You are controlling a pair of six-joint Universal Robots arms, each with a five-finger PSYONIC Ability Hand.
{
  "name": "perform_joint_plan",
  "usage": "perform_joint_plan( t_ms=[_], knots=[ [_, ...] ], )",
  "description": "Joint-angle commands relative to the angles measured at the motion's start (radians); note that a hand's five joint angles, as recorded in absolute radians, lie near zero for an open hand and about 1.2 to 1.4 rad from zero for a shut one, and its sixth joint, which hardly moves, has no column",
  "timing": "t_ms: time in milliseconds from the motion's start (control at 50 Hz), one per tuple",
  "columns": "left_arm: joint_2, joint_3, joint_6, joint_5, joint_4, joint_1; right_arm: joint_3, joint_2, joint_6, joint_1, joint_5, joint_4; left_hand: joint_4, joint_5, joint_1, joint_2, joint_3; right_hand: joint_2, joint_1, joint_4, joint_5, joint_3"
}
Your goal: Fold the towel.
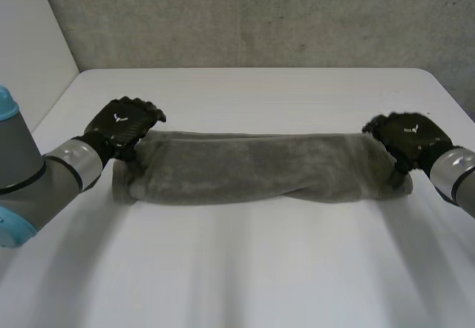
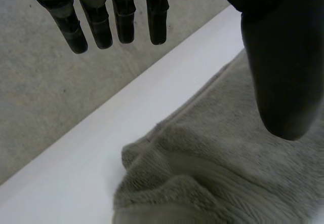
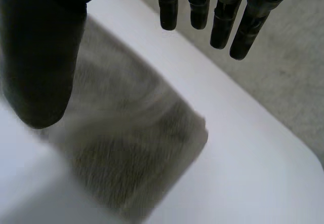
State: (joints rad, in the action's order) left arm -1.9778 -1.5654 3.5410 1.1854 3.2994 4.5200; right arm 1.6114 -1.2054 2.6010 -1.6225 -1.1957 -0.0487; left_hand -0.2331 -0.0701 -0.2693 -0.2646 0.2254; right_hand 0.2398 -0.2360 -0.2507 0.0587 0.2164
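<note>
So the long grey fluffy towel (image 1: 260,168) lies folded lengthwise across the white bench (image 1: 237,269). The left robot hand (image 1: 122,124) sits at the towel's left end and the right robot hand (image 1: 407,136) at its right end. Both have fingers straight, thumbs apart, gripping nothing.

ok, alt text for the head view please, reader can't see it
A grey towel, folded into a long band, lies across the white table, the left hand at one end and the right hand at the other. A grey wall stands behind.
</note>
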Motion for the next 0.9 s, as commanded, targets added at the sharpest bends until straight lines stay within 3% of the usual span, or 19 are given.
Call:
perform_joint_plan(
  t_ms=[20,300,460,500,540,800,900],
  knots=[
    [0.007,-0.042,0.002,-0.004,-0.001,0.028,0.039,0.079,-0.130,0.029,0.001,-0.049,0.059,-0.010,0.015,0.010,-0.051,-0.052,0.048,0.076,-0.046,-0.042],
    [0.024,-0.071,0.001,-0.004,0.002,0.045,0.008,0.184,-0.167,0.053,0.013,-0.129,0.059,-0.010,0.015,0.010,-0.051,0.268,-0.272,0.076,0.274,-0.042],
    [0.024,-0.071,0.001,-0.004,0.000,0.045,-0.015,0.221,-0.168,0.053,0.019,-0.171,0.059,-0.007,0.018,0.013,-0.051,0.717,-0.721,0.076,0.724,-0.042],
    [0.024,-0.071,0.001,-0.004,0.002,0.047,-0.027,0.230,-0.171,0.053,0.019,-0.171,0.059,-0.007,0.018,0.013,-0.051,1.033,-1.036,0.076,1.039,-0.042],
    [0.027,-0.071,0.001,-0.004,0.002,0.047,-0.031,0.231,-0.171,0.055,0.016,-0.171,0.059,-0.007,0.018,0.013,-0.051,1.153,-1.157,0.076,1.160,-0.042],
    [0.036,-0.073,0.001,-0.003,0.000,0.050,-0.030,0.221,-0.176,0.115,0.014,-0.158,0.059,-0.004,0.021,0.016,-0.051,1.156,-1.160,0.076,1.163,-0.042],
    [0.051,-0.087,0.001,-0.004,0.002,0.060,-0.050,0.159,-0.229,0.239,0.016,-0.157,0.059,-0.004,0.021,0.016,-0.051,1.156,-1.160,0.076,1.163,-0.042]
  ],
)
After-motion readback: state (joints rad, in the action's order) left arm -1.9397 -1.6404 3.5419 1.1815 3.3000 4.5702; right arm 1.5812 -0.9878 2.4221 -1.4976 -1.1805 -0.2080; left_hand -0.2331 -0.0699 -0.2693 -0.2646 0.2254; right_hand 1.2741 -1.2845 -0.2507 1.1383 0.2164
